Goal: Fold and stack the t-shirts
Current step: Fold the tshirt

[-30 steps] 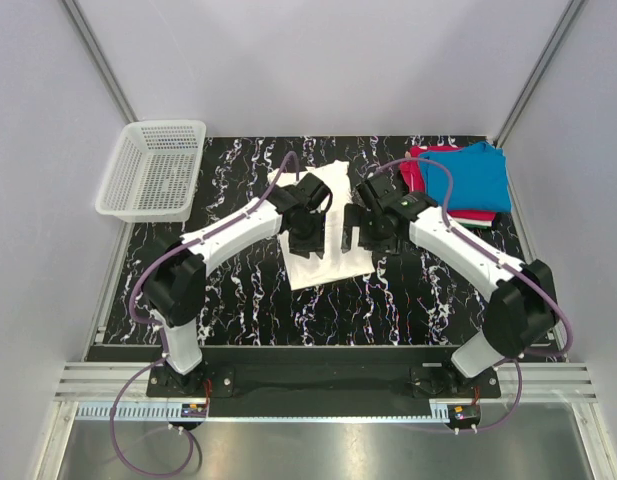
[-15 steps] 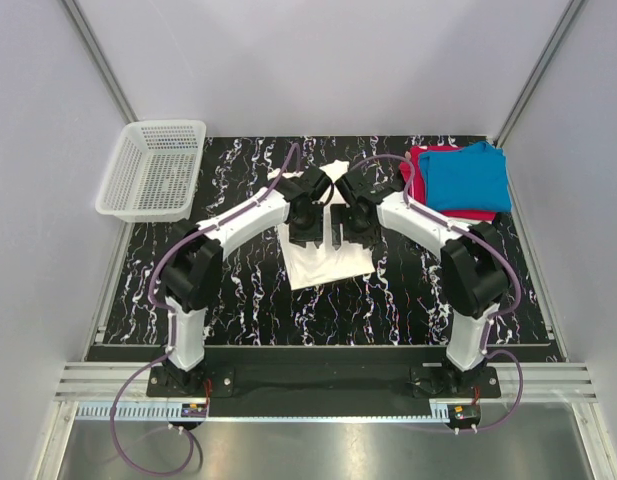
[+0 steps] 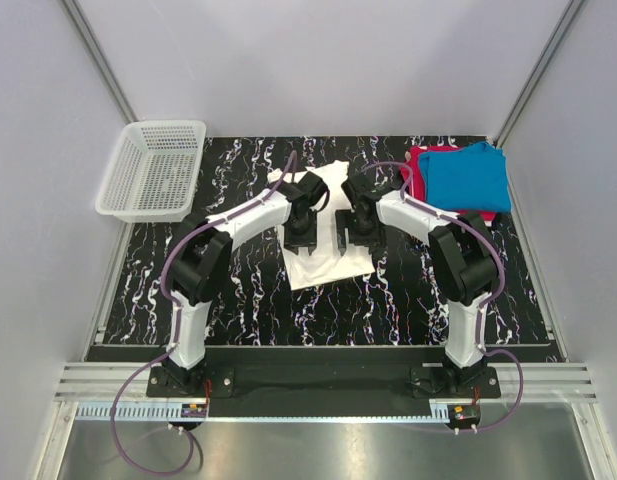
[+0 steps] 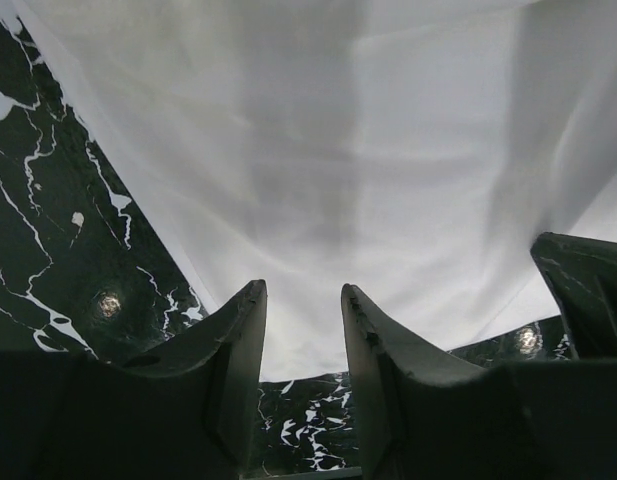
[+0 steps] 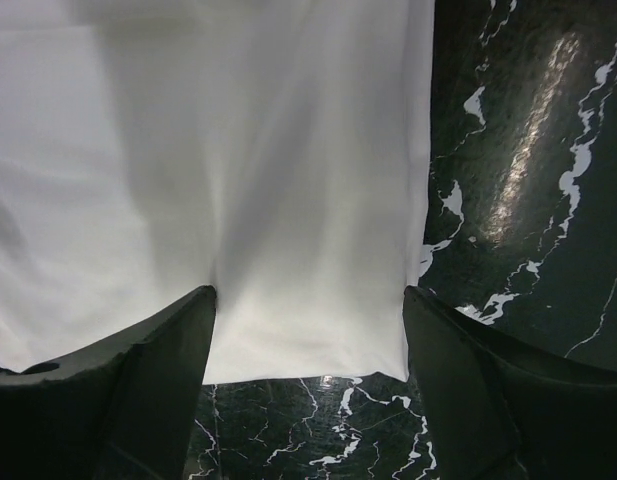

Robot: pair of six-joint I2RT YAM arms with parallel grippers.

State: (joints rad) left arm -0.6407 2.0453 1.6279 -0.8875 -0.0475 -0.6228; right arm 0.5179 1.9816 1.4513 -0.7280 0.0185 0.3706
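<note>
Both arms had tucked their elbows in since a second earlier, bringing the two pincers side by side over the cloth. On the black marbled table, the large white cloth t-shirt lay flat, well right of the white plastic mesh basket. It was partly folded and showed plain white with soft creases. We judged it light and limp, best pinched at its near corners. Farther right of the basket, the folded blue t-shirt sat on the red one. The left gripper hung narrowly parted and empty. The right gripper gaped wide astride the near edge, gripping nothing.
</note>
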